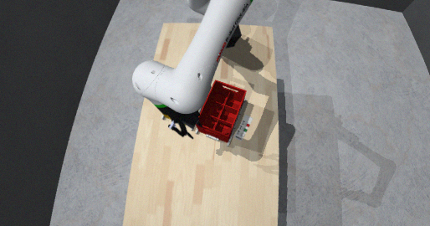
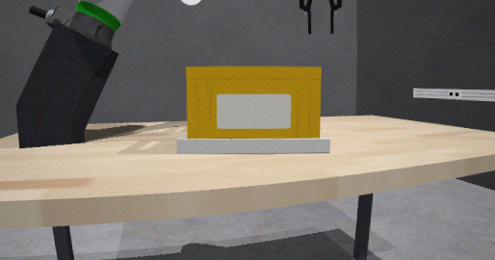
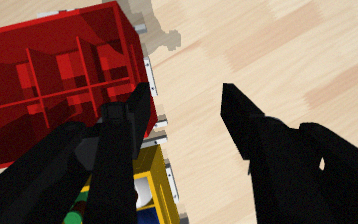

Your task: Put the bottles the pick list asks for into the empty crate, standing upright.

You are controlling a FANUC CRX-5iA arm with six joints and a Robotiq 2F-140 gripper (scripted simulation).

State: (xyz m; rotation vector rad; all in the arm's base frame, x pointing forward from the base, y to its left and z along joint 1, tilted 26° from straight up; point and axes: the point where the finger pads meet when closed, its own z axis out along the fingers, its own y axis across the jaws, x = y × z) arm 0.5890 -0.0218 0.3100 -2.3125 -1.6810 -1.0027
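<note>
The gripper (image 3: 185, 107) has its fingers partway apart with nothing between them, just bare wooden table (image 3: 260, 45) showing in the gap, mid-frame in the wrist view. In the exterior view it hangs at top center, above the yellow crate (image 2: 253, 77). The empty red crate (image 3: 55, 60) fills the upper left of the wrist view, and the yellow crate sits right below it at bottom left. The pick list (image 1: 244, 126) lies just right of the red crate in the top view.

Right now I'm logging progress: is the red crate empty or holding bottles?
Empty. The red crate shows only bare dividers and floor in the wrist view; no bottles stand in its visible cells.
</note>
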